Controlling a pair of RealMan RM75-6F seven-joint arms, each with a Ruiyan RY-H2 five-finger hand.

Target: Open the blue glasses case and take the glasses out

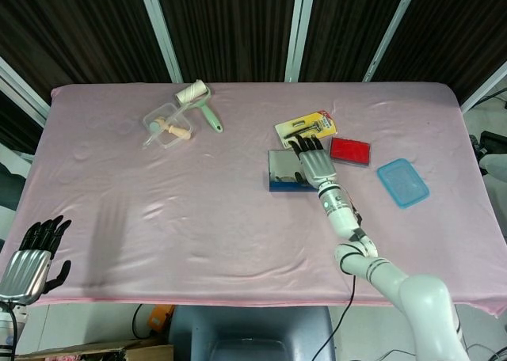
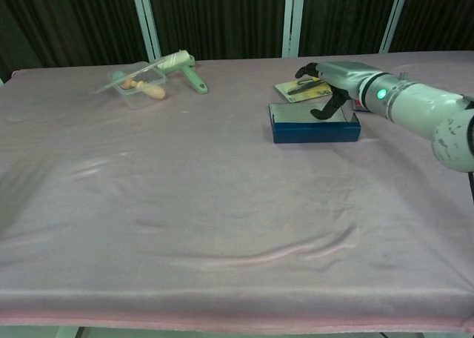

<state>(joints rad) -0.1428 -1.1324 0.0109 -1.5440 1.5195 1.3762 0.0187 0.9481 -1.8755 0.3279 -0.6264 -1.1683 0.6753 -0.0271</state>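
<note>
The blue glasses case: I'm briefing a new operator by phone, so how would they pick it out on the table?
On the pink tablecloth, look right of centre, where the right hand hovers. The blue glasses case lies under its fingers, a low dark-blue box with a pale grey top. Its neighbours differ: a yellow card behind it, a flat red case and a light-blue lid to its right.

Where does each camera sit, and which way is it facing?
Head view: high up, looking steeply down on the pink table; shows the left robot hand off the near-left corner and the right robot hand over the blue glasses case.
Chest view: low, looking across the table; only the right arm shows.
Shared: the case, right robot hand, lint roller.
</note>
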